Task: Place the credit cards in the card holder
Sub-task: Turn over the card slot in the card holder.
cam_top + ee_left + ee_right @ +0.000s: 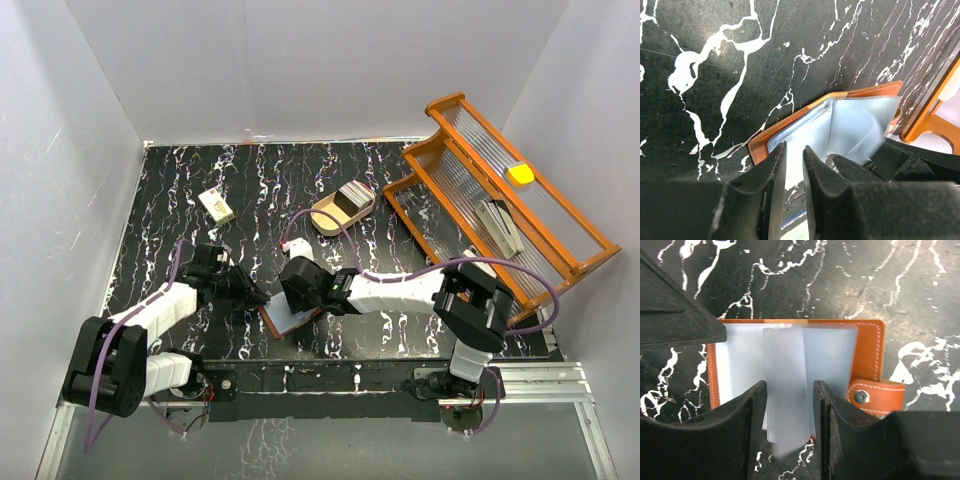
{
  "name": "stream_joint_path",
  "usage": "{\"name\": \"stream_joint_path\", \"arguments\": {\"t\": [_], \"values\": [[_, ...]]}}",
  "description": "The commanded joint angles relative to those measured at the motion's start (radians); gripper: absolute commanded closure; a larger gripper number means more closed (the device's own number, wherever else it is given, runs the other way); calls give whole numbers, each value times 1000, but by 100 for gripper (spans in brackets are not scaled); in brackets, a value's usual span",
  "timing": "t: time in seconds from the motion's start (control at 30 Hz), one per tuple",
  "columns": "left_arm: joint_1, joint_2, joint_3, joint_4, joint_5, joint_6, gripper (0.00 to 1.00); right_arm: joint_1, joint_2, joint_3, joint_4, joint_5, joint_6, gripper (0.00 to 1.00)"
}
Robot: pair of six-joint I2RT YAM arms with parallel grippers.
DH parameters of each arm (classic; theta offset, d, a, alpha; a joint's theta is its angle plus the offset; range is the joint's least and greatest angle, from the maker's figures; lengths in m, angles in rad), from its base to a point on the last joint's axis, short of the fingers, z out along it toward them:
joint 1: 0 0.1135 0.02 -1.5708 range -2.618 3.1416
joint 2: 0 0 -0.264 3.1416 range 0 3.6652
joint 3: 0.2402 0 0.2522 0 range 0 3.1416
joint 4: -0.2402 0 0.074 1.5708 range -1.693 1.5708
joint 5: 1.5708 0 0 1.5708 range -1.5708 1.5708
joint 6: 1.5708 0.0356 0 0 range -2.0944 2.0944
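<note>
card holder (288, 318) mostly under arms, clear sleeve (785, 390) blurred; credit cards (352, 197) too small to count

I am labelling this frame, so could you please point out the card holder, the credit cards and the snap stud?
card holder (871, 351), right wrist view, on its leather cover's right side.
credit cards (352, 197), top view, on the top card.
snap stud (861, 397), right wrist view, on its metal head.

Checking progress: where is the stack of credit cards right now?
In the top view the credit cards sit in the beige oval tray at mid-table, just left of the orange rack.
</note>
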Motion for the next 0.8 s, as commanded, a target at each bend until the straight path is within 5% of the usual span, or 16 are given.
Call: {"name": "stream_joint_path", "arguments": {"t": [0.0,0.47,0.77], "values": [[3,1,32,-37,5,10,80,-1,-67,40,-77,114,2,60],[3,39,-17,4,8,6,75,-13,-48,13,-121,199,-24,60],[3,139,62,17,-29,43,85,-12,-54,-83,-104,135,54,64]]}}
